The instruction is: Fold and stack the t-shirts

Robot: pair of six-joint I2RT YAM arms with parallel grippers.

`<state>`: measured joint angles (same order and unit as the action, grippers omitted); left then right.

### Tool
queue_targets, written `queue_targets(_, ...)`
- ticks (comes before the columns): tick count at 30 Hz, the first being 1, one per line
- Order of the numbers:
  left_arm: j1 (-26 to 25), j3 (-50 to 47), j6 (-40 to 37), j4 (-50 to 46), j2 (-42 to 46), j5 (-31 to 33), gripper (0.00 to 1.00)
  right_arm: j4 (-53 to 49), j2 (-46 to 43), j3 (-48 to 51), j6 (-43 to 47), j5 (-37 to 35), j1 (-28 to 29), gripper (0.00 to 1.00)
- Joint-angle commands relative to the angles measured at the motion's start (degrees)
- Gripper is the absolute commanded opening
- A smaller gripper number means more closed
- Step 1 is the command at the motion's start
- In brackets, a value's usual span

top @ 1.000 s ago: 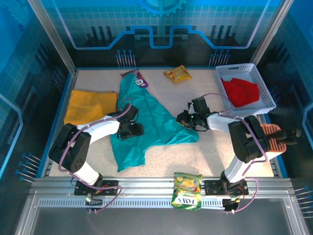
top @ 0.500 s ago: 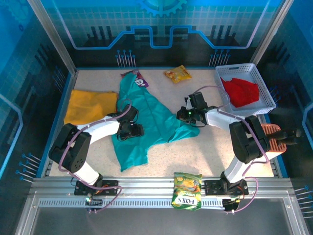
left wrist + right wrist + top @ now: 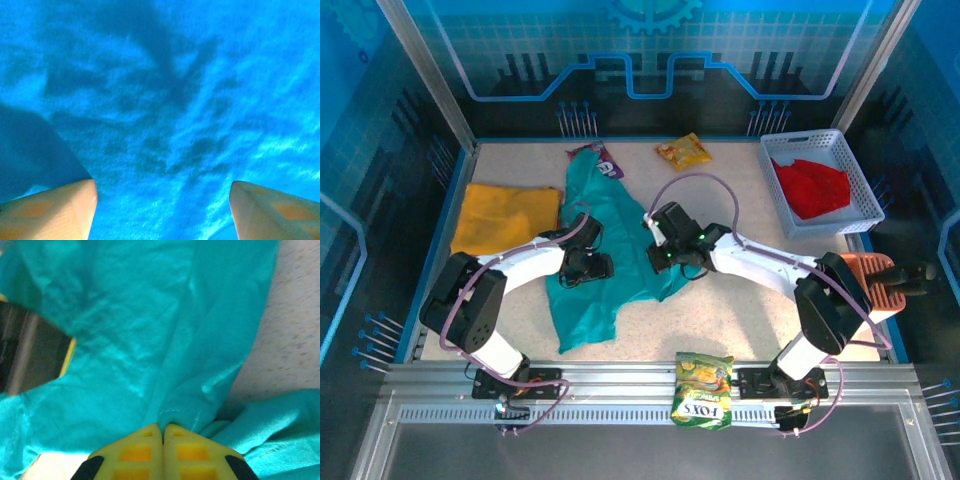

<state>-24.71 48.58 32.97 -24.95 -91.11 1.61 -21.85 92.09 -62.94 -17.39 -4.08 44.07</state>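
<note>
While the right gripper [image 3: 162,432] is clamped on a thin fold of the teal t-shirt [image 3: 605,215], the pinch sits at the very tips of its fingers, so I judge that a quick pull could let the hem slip free. That fold is lifted over the shirt's middle. The left gripper [image 3: 162,200] stands with its fingers spread wide and holding nothing, low over the shirt's body on its own side. Whether it presses the cloth I cannot tell. If it does not, the whole shirt may slide and bunch instead of folding.

A purple packet [image 3: 605,160] lies at the shirt's far end, touching it, and could be dragged along. The yellow-orange t-shirt [image 3: 505,215] lies flat just beside the teal one on the left arm's side. The red t-shirt [image 3: 812,187] sits in a white basket [image 3: 820,137] well apart from it on the right arm's side.

Under the teal shirt the table [image 3: 720,320] is pale and speckled, and blue-lit panels in metal framing enclose it.
</note>
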Motion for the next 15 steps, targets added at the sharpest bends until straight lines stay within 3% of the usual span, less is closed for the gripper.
queue_targets(1, 0.9, -0.9, -1.1, -0.5, 1.0, -0.6, 0.71, -2.9, 0.8, 1.7, -0.6, 1.3, 3.5, 0.06)
queue_targets(8, 1.6, -0.6, -1.4, 0.0, 0.5, -1.6, 0.72, -0.8, 4.3, 2.5, -4.2, 3.4, 5.9, 0.22)
queue_targets(12, 1.7, -0.5, -1.7, -0.1, 0.2, -1.6, 0.71, -2.0, 4.0, -0.8, -3.2, 4.4, 4.3, 0.41)
queue_targets(15, 1.9, -0.9, -1.6, 0.0, 0.4, -1.6, 0.71, -2.5, 2.5, -2.5, -3.4, 6.0, 1.6, 0.48)
